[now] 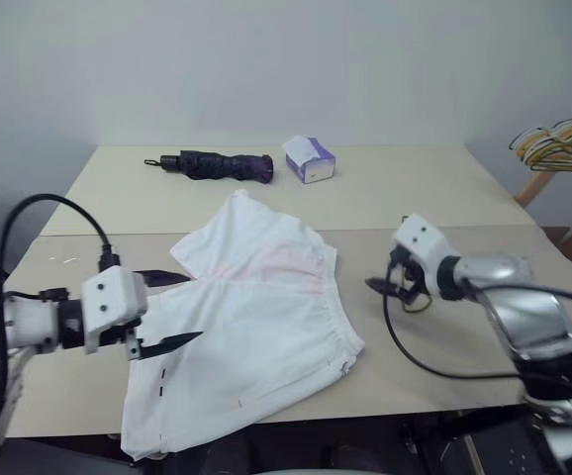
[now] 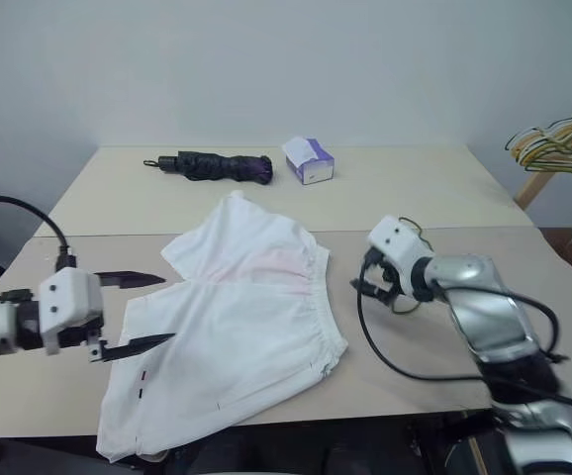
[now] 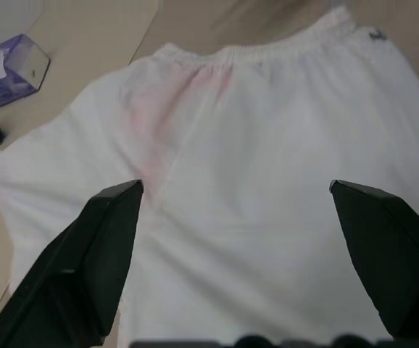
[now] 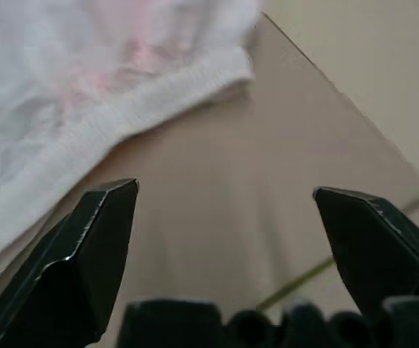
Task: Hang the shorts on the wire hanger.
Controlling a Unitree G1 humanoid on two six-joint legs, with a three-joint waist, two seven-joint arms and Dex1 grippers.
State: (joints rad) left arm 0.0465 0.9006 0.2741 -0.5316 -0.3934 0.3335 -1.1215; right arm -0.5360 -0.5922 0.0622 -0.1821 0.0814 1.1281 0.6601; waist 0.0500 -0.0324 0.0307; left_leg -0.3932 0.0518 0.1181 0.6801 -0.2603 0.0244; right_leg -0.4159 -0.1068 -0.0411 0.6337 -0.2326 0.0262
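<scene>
Nearest, the shorts point(image 1: 251, 332) lie flat mid-table, one leg hanging over the near edge. Left gripper point(image 1: 163, 313) hovers over the left leg, right gripper point(image 2: 367, 277) just right of the waistband, both spread wide and empty. I can make out wire hangers on the rack at right; best pinch the waistband at both ends.
</scene>
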